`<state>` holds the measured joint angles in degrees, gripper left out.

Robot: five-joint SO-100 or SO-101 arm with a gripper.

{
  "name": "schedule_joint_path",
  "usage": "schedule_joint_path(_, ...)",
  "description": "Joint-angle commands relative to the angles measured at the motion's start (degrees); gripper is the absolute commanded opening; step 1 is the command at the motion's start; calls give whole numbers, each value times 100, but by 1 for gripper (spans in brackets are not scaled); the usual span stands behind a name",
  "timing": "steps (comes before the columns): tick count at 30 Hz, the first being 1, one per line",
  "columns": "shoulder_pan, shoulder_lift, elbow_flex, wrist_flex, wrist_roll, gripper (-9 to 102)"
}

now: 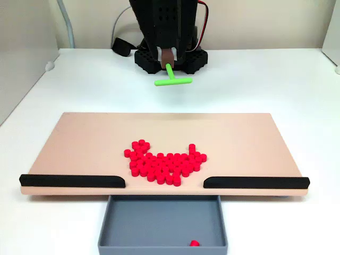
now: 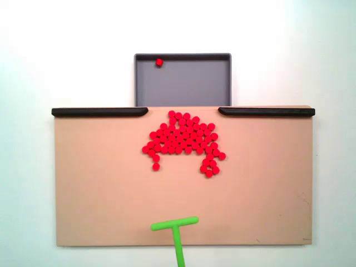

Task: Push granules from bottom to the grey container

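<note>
The granules (image 1: 164,164) (image 2: 183,139) are a cluster of small red beads on the tan board (image 1: 79,138) (image 2: 100,189), just short of the gap between the two black strips. The grey container (image 1: 159,223) (image 2: 183,83) sits past that gap and holds one lone red bead (image 1: 194,243) (image 2: 159,62). My gripper (image 1: 169,61) hangs under the black arm at the board's far side, shut on the stem of a green T-shaped pusher (image 1: 172,81) (image 2: 174,223). The pusher's crossbar is well apart from the cluster and touches no beads.
Black strips (image 1: 71,180) (image 1: 255,182) (image 2: 100,112) (image 2: 266,112) line the board edge on both sides of the gap. The arm's black base (image 1: 170,56) stands on the white table behind the board, with cables beside it. Bare board lies between pusher and beads.
</note>
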<state>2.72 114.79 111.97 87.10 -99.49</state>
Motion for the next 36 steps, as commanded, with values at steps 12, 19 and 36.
schedule_joint_path(12,141,-9,-53,-26,817,0)
schedule_joint_path(19,149,-9,-53,-26,835,0)
schedule_joint_path(36,149,-44,-53,-26,773,0)
